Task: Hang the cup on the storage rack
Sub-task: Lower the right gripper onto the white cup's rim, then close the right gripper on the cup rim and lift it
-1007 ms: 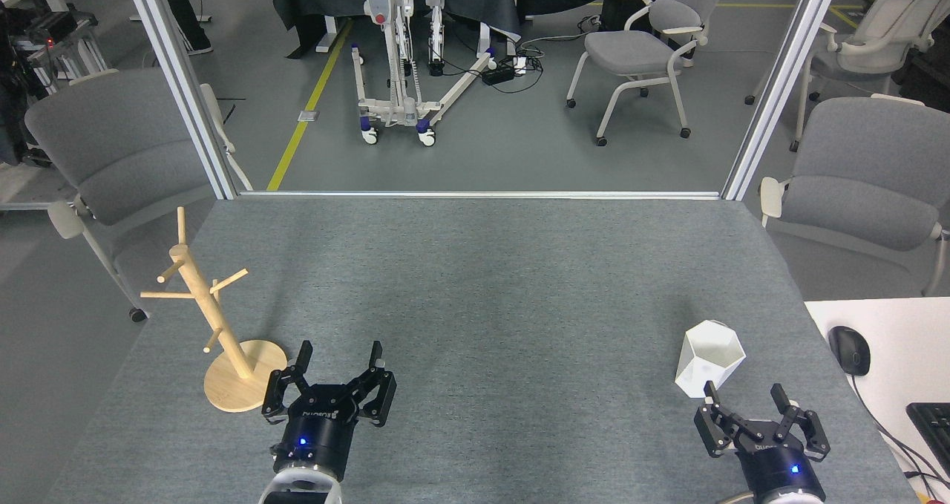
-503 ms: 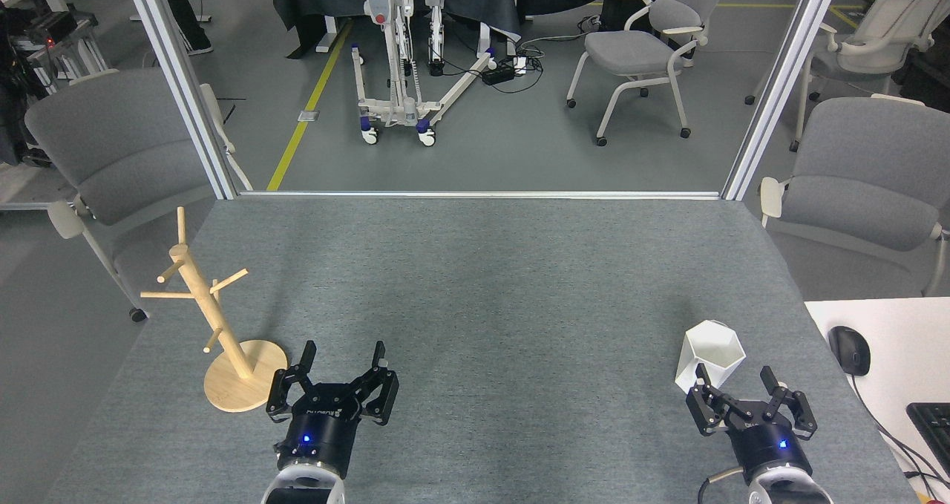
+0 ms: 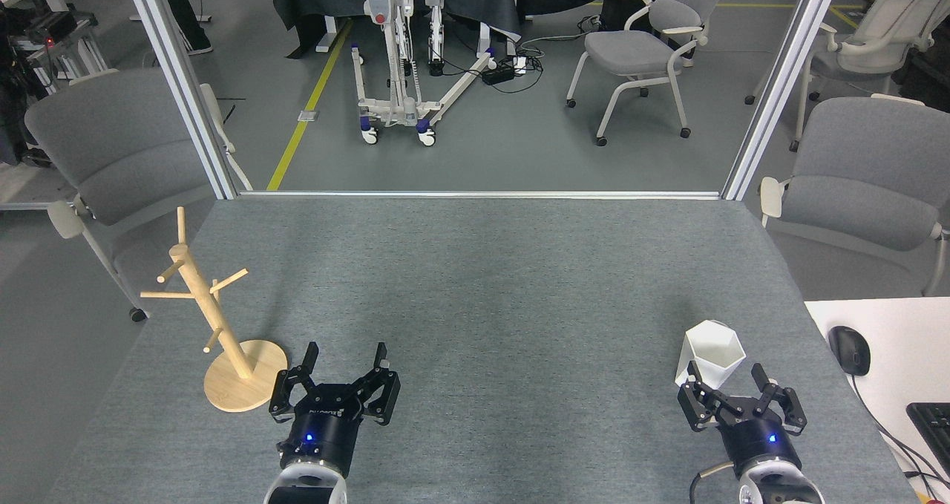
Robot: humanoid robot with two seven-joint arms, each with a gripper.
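The right gripper (image 3: 726, 372) is spread wide, its fingers flanking the near side of the white cup (image 3: 710, 358), which stands upright at the counter's (image 3: 475, 281) near right. The left gripper (image 3: 346, 353), also spread, holds nothing just right of the storage rack (image 3: 223, 341).

White faceted cup (image 3: 711, 353) upright at right, wooden storage rack (image 3: 215, 318) upright far left

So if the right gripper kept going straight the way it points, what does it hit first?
Most likely the white faceted cup: the right gripper is open, fingers aimed away from the robot, with the cup's near side just ahead between them. Height is unclear, so contact is probable, not certain.
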